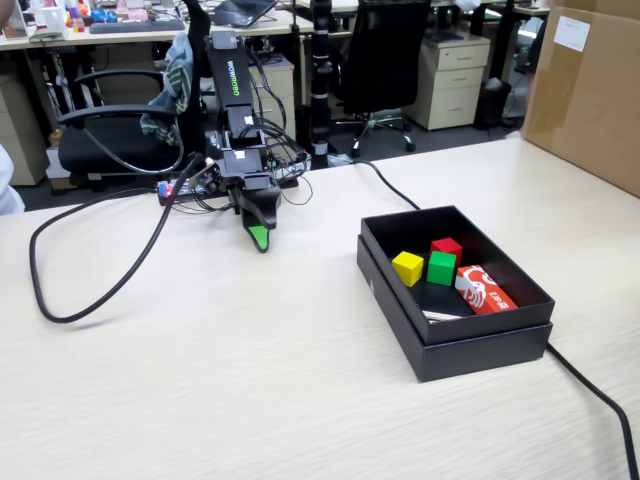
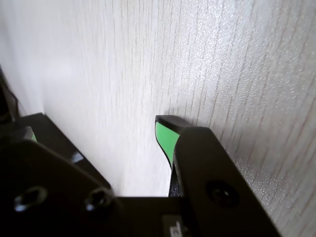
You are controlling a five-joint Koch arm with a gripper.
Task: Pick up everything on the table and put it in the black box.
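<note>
The yellow cube [image 1: 407, 268] lies inside the black box [image 1: 500, 345], at the left of its floor beside a green cube [image 1: 441, 267] and a red cube [image 1: 446, 247]. The box stands on the table [image 1: 200, 380] at the right of the fixed view. My gripper [image 1: 258, 238] hangs tip-down over the bare table well to the left of the box, close to the arm's base. In the wrist view the gripper [image 2: 98, 136] shows two green-padded fingers [image 2: 165, 136] with bare table [image 2: 222, 59] between them. It is open and holds nothing.
A red and white packet [image 1: 484, 289] also lies in the box. A big brown carton [image 1: 590, 90] stands at the back right. Black cables [image 1: 90, 300] loop over the table left of the arm, and another cable [image 1: 595, 395] runs past the box's right side.
</note>
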